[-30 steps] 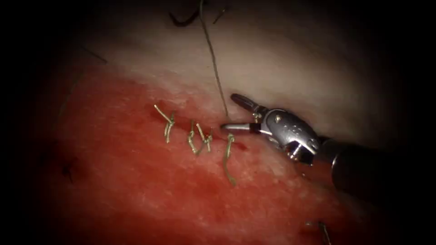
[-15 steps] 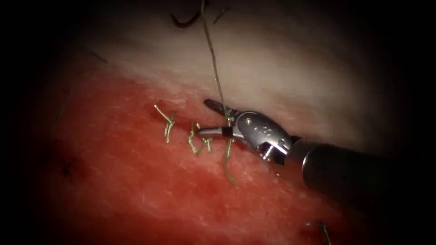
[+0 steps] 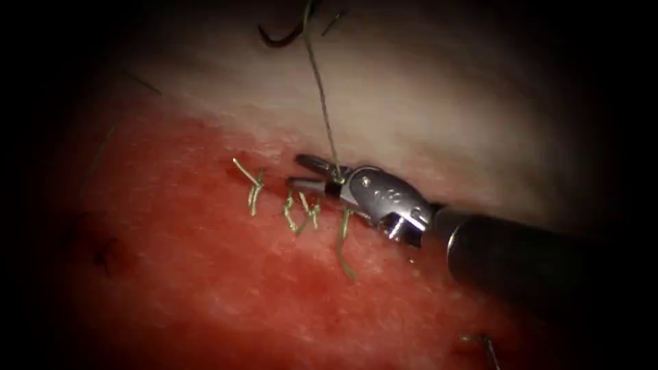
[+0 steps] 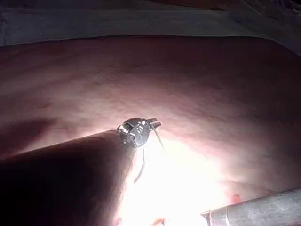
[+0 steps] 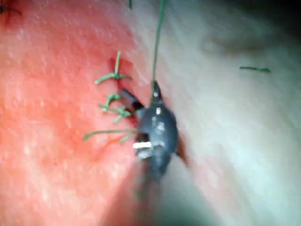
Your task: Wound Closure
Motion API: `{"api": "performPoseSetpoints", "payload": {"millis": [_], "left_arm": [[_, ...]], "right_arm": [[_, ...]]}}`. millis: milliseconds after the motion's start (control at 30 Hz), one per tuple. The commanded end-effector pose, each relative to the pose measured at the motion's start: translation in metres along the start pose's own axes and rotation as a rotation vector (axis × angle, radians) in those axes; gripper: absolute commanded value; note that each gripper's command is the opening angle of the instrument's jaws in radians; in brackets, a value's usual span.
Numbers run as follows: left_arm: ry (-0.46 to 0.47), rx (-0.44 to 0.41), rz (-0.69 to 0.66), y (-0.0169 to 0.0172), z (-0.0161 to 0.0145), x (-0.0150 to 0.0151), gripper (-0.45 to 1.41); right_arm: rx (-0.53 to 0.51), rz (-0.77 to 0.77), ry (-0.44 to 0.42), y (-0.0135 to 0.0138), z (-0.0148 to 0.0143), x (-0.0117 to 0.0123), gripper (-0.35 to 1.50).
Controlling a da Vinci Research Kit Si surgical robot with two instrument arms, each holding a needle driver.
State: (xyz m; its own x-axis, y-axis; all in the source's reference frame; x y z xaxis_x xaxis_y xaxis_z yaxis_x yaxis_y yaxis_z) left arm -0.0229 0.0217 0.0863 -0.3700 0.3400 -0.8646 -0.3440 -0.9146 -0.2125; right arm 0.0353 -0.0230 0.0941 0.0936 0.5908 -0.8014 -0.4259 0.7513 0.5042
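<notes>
Right pincer has moved in with both jaws a little apart around the thread beside the cut on the tissue; snip close, gently.

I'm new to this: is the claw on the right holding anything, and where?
Nothing gripped: the right tool has open jaws straddling the thread just above the tissue.
</notes>
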Motion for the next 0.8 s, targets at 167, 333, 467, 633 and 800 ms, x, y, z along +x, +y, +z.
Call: {"api": "performPoseSetpoints", "payload": {"millis": [167,333,467,633,800], "left_arm": [[0.004,-0.002,0.003,-0.0003,0.0005,0.0001,-0.45],[0.006,-0.007,0.005,-0.0005,0.0001,-0.0001,-0.45],[0.011,-0.017,0.017,0.0,-0.0007,-0.0013,-0.45],[-0.044,-0.092,0.077,0.0026,-0.0028,-0.0058,-0.45],[-0.171,-0.219,0.142,0.0061,-0.0046,-0.0136,-0.45]], "right_arm": [[0.037,0.093,-0.007,0.0002,0.0005,0.0003,-0.35],[0.012,0.086,0.046,0.0011,-0.0018,0.0017,-0.35],[-0.03,-0.001,0.184,0.002,-0.0041,0.0026,1.21],[0.001,-0.054,0.175,0.0012,-0.0071,0.0018,1.43],[0.018,-0.116,0.162,0.0006,-0.0098,0.0007,1.43]]}}
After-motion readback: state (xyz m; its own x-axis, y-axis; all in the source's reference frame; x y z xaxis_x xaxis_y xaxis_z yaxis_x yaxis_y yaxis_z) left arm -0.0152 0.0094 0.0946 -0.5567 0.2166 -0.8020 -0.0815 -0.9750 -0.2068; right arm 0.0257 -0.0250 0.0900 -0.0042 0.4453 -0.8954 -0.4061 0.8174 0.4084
